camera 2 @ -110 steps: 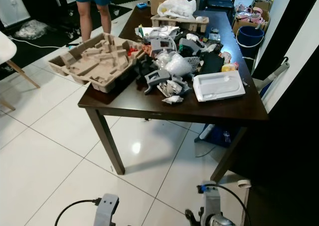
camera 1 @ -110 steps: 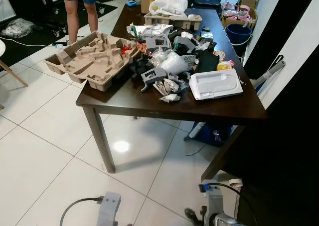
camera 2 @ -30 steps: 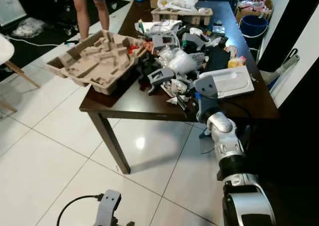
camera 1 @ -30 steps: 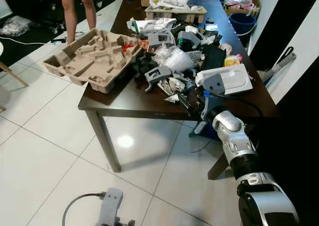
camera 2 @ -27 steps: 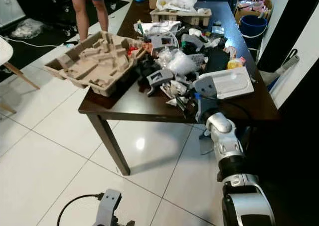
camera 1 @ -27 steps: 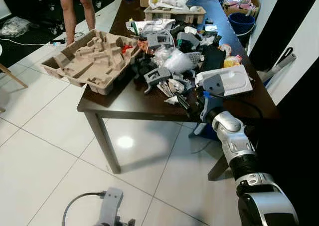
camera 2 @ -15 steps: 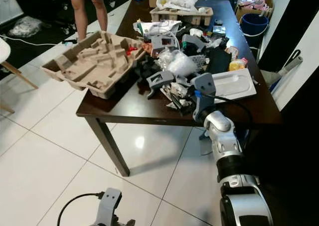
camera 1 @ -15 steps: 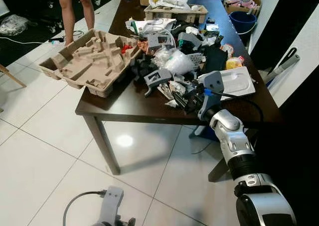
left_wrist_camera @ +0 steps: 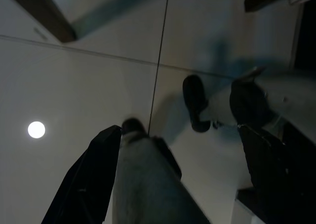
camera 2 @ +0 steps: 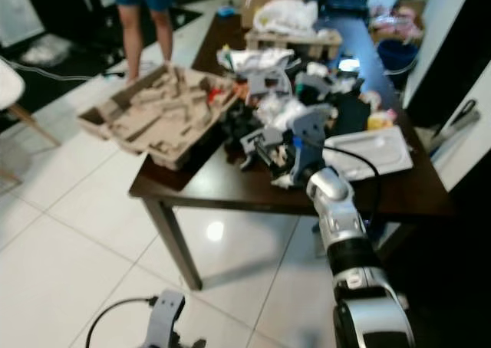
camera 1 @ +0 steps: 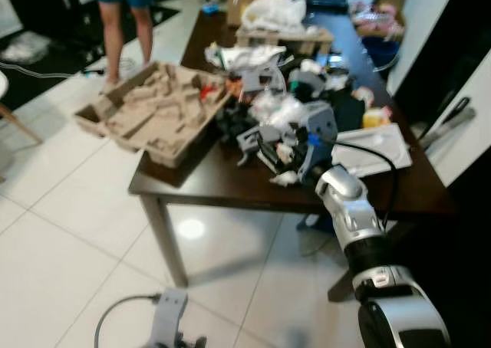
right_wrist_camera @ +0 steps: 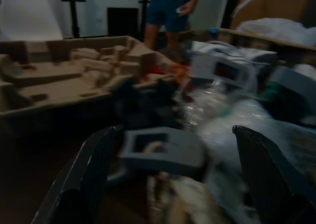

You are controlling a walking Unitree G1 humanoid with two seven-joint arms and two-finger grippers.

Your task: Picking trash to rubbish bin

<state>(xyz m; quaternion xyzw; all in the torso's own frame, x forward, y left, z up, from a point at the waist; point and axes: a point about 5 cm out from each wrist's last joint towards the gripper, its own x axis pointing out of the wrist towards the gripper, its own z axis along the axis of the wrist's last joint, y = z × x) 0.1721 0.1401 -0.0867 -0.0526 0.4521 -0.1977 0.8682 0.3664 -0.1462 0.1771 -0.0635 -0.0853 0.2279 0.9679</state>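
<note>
- Reaching over the near edge of the dark table (camera 1: pixel 230 181), the right gripper (camera 1: pixel 270 150) sits in front of the heap of trash (camera 2: pixel 285 110); the right wrist view shows its two black fingers (right_wrist_camera: pixel 86 177) spread wide apart, gripping nothing.
- That wrist view also brings up a grey plastic bracket (right_wrist_camera: pixel 165 150) lying between the fingers, with crinkled clear plastic (right_wrist_camera: pixel 232 123) just beside it; from the head views these are small and blurred.
- The head views alone take in the whole table: one moulded cardboard tray (camera 1: pixel 153 110) overhanging the left corner, one white plastic tray (camera 2: pixel 368 150) on the right, one white bag (camera 1: pixel 272 12) at the far end.
- A person's legs (camera 1: pixel 123 14) stand beyond the table, cut off above the shorts.
- The left gripper (left_wrist_camera: pixel 182 169) hangs low over the tiled floor (left_wrist_camera: pixel 79 81); its dim wrist view shows two fingers parted.
- No single piece in the heap can be counted surely through the blur.
</note>
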